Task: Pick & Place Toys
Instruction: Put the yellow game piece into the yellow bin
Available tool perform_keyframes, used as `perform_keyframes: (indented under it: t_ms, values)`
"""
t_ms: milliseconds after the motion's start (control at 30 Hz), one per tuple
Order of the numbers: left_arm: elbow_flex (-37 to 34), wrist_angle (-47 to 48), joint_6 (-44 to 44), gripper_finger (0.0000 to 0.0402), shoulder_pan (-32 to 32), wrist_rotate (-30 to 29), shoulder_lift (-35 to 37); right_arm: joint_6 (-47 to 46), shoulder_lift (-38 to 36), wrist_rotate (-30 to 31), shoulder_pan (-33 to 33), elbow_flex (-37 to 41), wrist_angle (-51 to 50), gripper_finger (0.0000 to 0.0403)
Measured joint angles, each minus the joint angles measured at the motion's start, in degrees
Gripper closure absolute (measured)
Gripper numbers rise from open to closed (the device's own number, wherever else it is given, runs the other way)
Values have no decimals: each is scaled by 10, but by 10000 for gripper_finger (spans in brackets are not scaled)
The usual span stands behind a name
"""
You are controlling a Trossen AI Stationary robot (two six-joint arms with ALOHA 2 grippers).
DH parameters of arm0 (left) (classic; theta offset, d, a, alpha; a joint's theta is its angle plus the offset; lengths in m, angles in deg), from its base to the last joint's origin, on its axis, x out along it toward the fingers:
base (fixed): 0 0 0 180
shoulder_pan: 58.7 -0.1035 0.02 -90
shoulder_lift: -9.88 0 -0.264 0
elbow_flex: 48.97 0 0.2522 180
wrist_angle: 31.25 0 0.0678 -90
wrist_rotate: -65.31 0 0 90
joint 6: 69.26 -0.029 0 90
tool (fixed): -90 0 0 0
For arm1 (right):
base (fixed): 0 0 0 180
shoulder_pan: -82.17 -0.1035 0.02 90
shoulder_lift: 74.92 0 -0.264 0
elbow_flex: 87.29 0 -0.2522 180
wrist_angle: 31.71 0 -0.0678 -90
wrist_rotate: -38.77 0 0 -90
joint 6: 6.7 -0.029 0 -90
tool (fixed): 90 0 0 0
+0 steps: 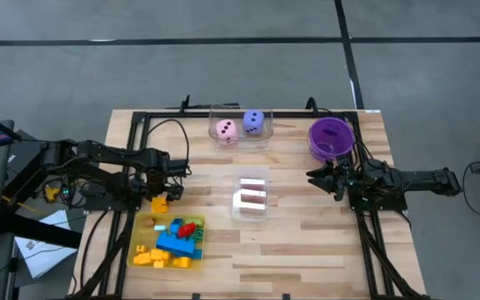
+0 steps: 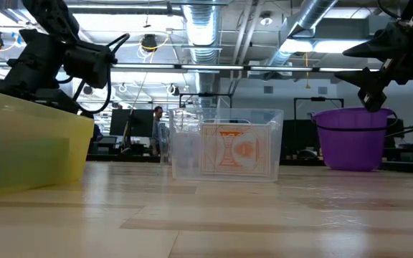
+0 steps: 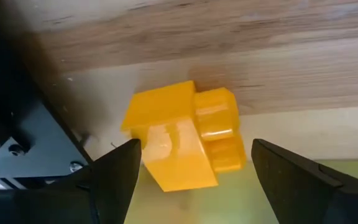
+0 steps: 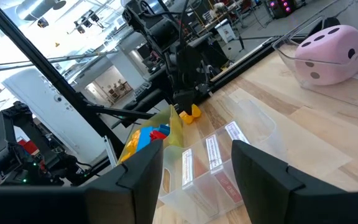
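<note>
A yellow brick [image 1: 158,202] is held in my left gripper just beyond the far edge of the yellow tray [image 1: 140,250]; it also shows in the left wrist view [image 3: 179,140]. My left gripper [image 1: 170,185] is closed on the brick and points down, its fingers [image 3: 120,171] standing on either side of it. The tray holds several blue, yellow, red and green bricks [image 1: 177,240]. My right gripper [image 1: 317,178] is open and empty, raised near the purple bowl [image 1: 332,137]. Small playing cards [image 1: 252,198] stand in a clear box.
A clear box [image 1: 240,127] at the far edge holds a pink die [image 1: 226,131] and a purple die [image 1: 255,122]. The clear card box [image 2: 224,152] stands mid-table between the arms. Bare table lies along the near edge, right of the tray.
</note>
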Motion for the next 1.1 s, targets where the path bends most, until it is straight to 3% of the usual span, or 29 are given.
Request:
perform_keyframes:
  t_ms: [667, 933, 1100]
  values:
    - [-1, -81, 26, 101, -3, -64, 2, 0, 0, 0, 0, 0, 0, 219]
    - [19, -172, 19, 102, -15, -205, 0, 0, 0, 0, 0, 0, 0, 219]
    - [19, -231, 13, 102, -28, -236, -1, 0, 0, 0, 0, 0, 0, 219]
